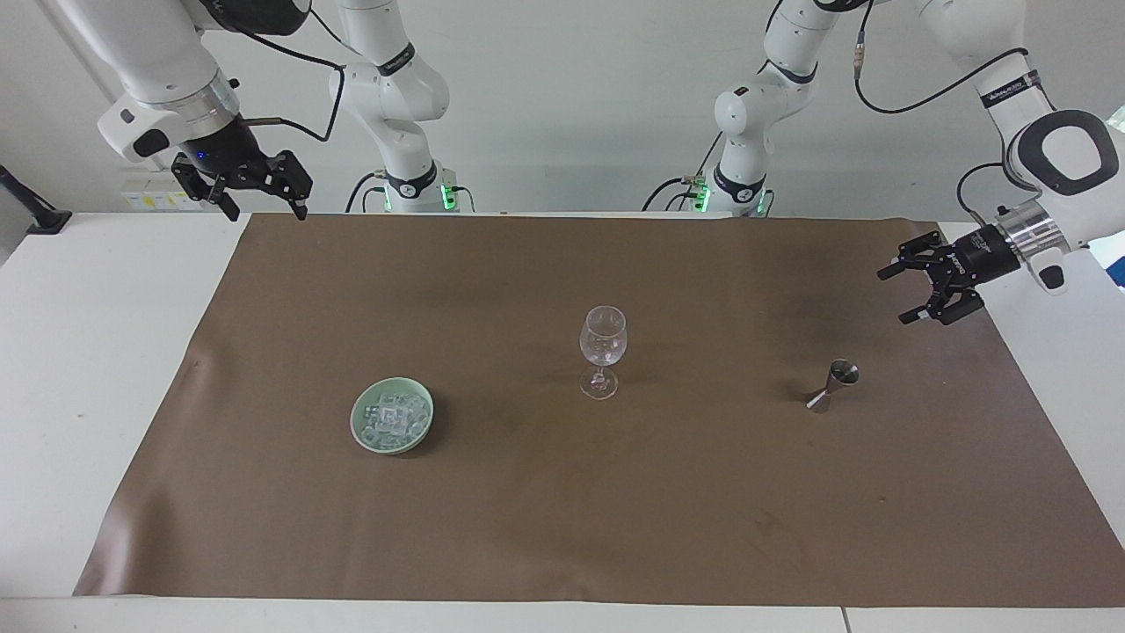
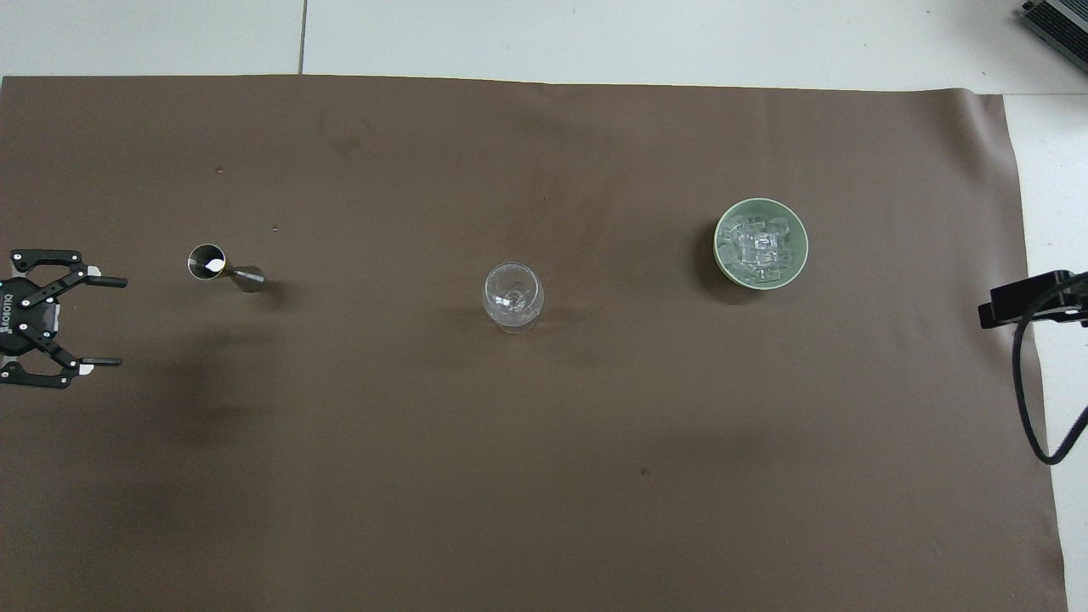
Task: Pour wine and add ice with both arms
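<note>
Brown paper (image 1: 562, 510) covers the table, and in the facing view the task looks not yet begun: the glass (image 1: 603, 350) stands upright in the middle with no wine visible in it, the ice (image 1: 393, 417) is heaped in the green dish (image 1: 363, 437) toward the right arm's end, and the jigger (image 1: 833, 385) stands untouched toward the left arm's end. The left gripper (image 1: 905, 293) hangs over the paper near the jigger, jaws wide apart and holding nothing; the right gripper (image 1: 268, 209) is high over the middle of the paper's side edge, also spread and empty. In the overhead view the left gripper (image 2: 117, 321) is open beside the jigger (image 2: 219, 269); the glass (image 2: 513, 296) seems empty, though clear glass is hard to read; the ice (image 2: 759, 246) is all in its dish (image 2: 721, 255).
</note>
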You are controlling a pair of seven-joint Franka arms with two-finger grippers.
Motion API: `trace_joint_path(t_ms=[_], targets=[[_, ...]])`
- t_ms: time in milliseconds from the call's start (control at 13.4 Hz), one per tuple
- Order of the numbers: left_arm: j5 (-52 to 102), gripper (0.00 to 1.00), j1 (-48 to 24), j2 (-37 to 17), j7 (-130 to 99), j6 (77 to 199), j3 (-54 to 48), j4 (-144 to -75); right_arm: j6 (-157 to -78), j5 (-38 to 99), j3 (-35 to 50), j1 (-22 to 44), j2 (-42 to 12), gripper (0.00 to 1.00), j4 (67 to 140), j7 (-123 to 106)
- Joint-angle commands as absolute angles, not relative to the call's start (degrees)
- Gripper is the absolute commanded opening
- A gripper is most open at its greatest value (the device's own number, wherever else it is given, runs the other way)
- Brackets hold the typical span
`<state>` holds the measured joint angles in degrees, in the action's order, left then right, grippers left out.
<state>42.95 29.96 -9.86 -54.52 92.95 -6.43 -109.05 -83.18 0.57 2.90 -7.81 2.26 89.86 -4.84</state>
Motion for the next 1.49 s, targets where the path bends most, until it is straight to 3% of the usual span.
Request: trace_joint_path(t_ms=[0, 896, 1418], targets=[[45.87, 1.0, 32.25, -9.32, -54.32, 96.41, -6.77, -111.8, -82.88, 0.79, 3.08, -8.17, 2.9, 1.0, 90.09, -5.54], [59.4, 1.0, 34.28, -8.0, -59.06, 107.4, -6.86, -120.23, -82.88, 0.79, 3.08, -8.17, 2.9, 1.0, 90.09, -5.54], [69.07, 1.0, 36.39, -15.91, -47.03, 104.76, -6.94, -120.5, -82.79, 0.79, 3.08, -8.17, 2.9, 1.0, 90.09, -5.54]])
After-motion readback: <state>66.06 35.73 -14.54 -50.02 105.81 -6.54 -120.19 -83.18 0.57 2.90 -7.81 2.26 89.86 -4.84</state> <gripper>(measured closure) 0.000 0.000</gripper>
